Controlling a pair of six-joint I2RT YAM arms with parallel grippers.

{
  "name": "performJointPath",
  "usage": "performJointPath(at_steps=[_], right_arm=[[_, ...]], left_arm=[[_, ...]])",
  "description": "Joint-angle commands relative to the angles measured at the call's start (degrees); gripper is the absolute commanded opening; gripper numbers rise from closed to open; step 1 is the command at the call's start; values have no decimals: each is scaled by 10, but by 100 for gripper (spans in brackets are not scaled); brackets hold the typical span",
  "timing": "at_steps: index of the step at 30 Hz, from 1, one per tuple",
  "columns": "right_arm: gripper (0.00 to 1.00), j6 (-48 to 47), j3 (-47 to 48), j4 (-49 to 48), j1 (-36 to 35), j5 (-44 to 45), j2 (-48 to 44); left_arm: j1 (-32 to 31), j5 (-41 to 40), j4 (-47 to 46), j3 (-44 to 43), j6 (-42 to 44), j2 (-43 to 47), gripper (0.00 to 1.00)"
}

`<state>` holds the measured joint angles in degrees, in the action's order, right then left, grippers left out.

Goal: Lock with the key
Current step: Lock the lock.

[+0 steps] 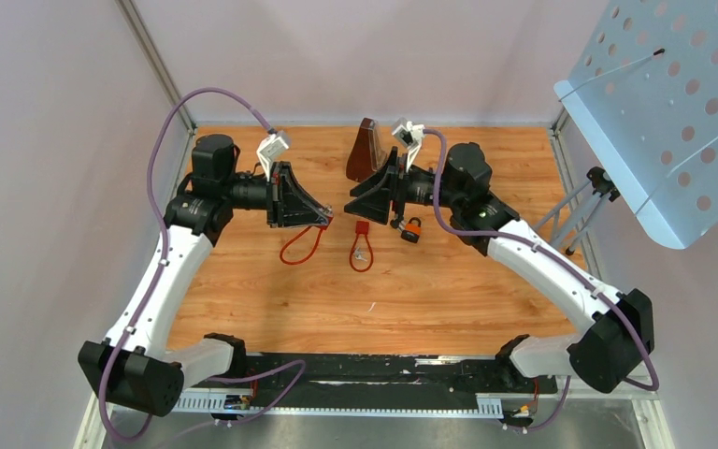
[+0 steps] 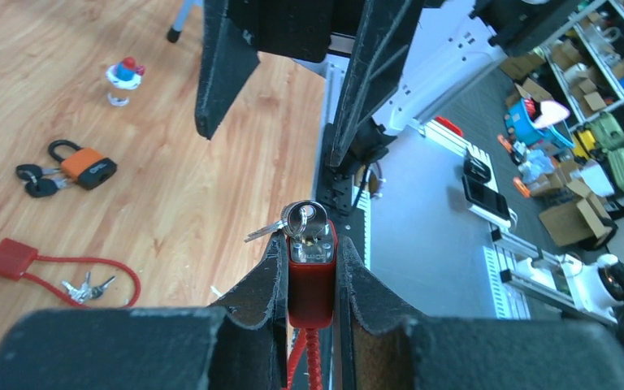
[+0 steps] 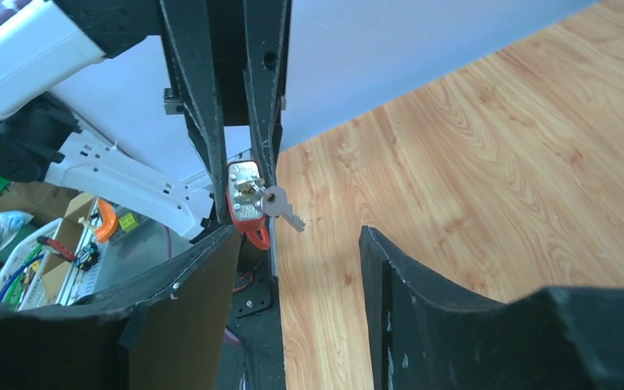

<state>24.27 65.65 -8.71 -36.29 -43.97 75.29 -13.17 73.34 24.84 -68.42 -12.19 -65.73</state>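
My left gripper (image 2: pixel 312 244) is shut on the red body of a cable lock (image 2: pixel 312 284), held above the wooden table. A silver key (image 2: pixel 305 219) sits in the lock's end face, and a spare key (image 2: pixel 262 231) hangs off its ring. The lock's red cable loop (image 1: pixel 301 245) droops below the left gripper (image 1: pixel 327 217). My right gripper (image 3: pixel 301 244) stands open, facing the lock (image 3: pixel 244 203) and the dangling key (image 3: pixel 283 207) from a short way off, touching neither. From above, the right gripper (image 1: pixel 353 195) points left at the left one.
A second red cable lock (image 1: pixel 362 245) with keys lies mid-table. An orange padlock (image 1: pixel 413 228) with black-headed keys lies under the right wrist. A brown wedge-shaped object (image 1: pixel 365 150) stands at the back. A small red-capped bottle (image 2: pixel 123 77) stands beyond the padlock (image 2: pixel 88 166).
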Motion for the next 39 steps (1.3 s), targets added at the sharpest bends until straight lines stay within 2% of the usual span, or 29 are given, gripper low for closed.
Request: performJointPath(at_steps=[1, 10, 15, 22, 30, 32, 34, 35, 39], right_arm=[[56, -13, 31, -58, 1, -65, 12], [43, -80, 53, -119, 0, -214, 37], [42, -88, 95, -109, -13, -243, 72], [41, -98, 119, -97, -35, -236, 99], [26, -89, 132, -96, -46, -246, 113], [17, -88, 133, -96, -48, -242, 114], [3, -86, 134, -92, -49, -240, 114], [0, -86, 134, -88, -49, -237, 113], [0, -85, 129, -78, -49, -232, 111]], left_arm=[[-4, 74, 1, -15, 25, 19, 0], [-11, 115, 1, 1, 16, 20, 0], [-14, 122, 1, 7, 5, 23, 0], [-15, 122, 1, 10, 1, 29, 0], [-15, 121, -1, 13, -1, 28, 0], [-16, 120, -1, 15, -1, 28, 0], [-15, 116, -1, 15, -1, 28, 0], [-15, 115, -1, 15, -2, 29, 0], [-15, 112, -1, 13, -2, 27, 0]])
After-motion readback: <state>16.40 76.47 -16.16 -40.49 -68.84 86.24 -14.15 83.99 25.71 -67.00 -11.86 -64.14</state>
